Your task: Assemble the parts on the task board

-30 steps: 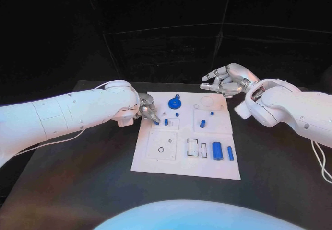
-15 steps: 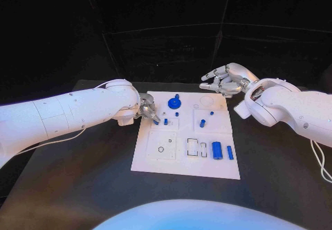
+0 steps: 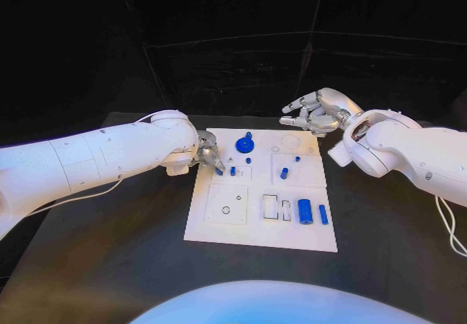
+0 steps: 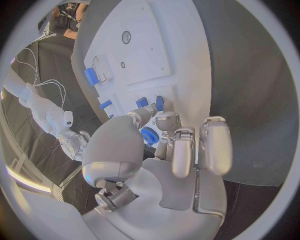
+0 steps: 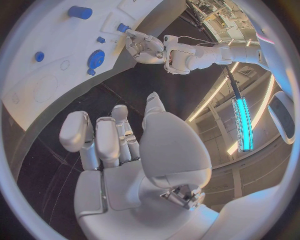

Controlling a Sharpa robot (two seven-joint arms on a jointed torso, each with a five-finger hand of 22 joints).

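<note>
1. While nothing has visibly shifted over the past second, the left hand (image 3: 206, 154) hovers, fingers bent; grasp indeterminate, small blue peg (image 3: 219, 171) just beneath its fingertips.
2. Right hand (image 3: 313, 113) released, off the task board (image 3: 219, 226); assembly stalled.

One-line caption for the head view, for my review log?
Left hand at the white task board's far left edge beside small blue parts; right hand hovers open beyond it.

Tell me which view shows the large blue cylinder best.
The head view: the large blue cylinder lies unobstructed on the task board, beside a thinner blue piece. The left wrist view catches it small near the rim; the right wrist view does not show it.
</note>
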